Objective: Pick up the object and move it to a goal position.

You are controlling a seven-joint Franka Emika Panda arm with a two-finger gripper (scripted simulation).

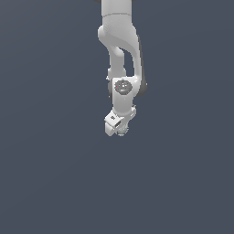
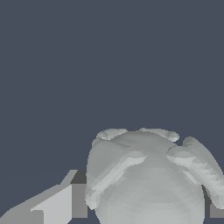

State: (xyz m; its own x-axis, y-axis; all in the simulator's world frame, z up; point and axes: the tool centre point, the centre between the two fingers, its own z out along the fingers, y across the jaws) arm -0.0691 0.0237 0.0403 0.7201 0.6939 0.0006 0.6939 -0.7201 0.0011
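One pale ridged object clamped between the hand's fingers; plain grey-blue backdrop all around

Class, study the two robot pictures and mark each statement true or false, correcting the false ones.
1. One white arm reaches down from the top of the exterior view. True.
2. The ball lies far from the gripper. False: it sits at the gripper's tip, between the fingers.
3. In the wrist view the ball fills much of the lower picture. True.
4. The ball is bright red. False: it is pale grey-white.
5. The background is a plain dark blue-grey. True.
6. Several other objects surround the arm. False: only the arm and ball show.
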